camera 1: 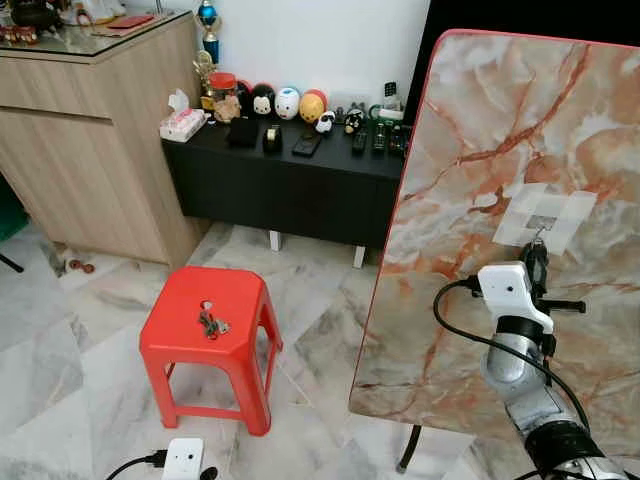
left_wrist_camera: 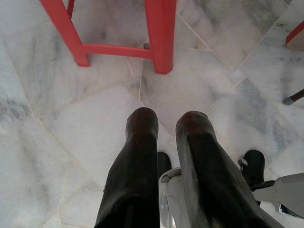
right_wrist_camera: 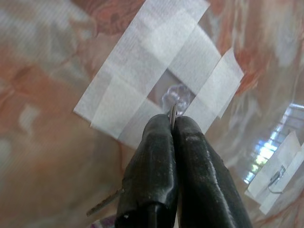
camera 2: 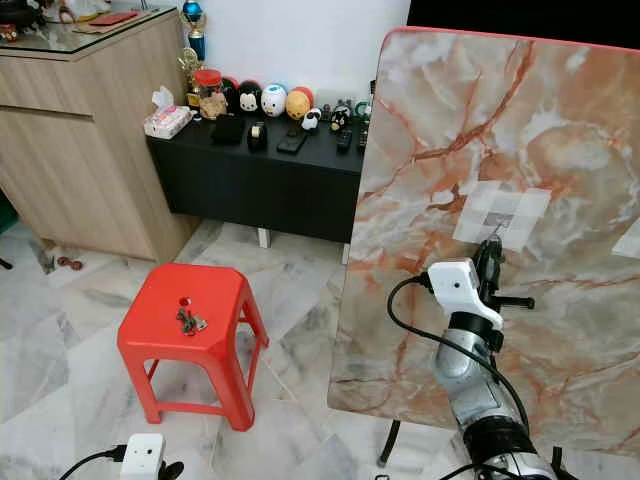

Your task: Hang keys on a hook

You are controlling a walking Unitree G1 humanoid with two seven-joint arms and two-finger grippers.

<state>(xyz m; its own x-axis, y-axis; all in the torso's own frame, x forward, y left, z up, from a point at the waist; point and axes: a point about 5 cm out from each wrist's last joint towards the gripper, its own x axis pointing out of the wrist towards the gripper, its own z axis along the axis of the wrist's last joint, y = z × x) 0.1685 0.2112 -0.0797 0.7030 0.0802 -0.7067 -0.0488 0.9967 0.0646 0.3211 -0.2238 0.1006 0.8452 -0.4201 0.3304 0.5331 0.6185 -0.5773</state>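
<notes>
Right wrist view | right gripper (right_wrist_camera: pixel 174 124) fingers pinched on key ring (right_wrist_camera: pixel 173 113) | clear hook (right_wrist_camera: pixel 176 95) lies just beyond fingertips, on taped marble board (camera 1: pixel 500 130) | more keys (camera 1: pixel 211 324) left on red stool (camera 1: pixel 165 335); left gripper (left_wrist_camera: pixel 166 123) idle, fingers slightly parted

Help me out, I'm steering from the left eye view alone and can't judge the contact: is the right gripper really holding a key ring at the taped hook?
Observer: Yes. In the right wrist view the right gripper is shut on a thin metal ring, its tip right at the clear hook under the white tape.
Operator: Does a key hang from it?
Observer: A key blade sticks out beside the fingers.
Operator: And the left gripper?
Observer: The left gripper hangs over the marble floor by the red stool, holding nothing.
</notes>
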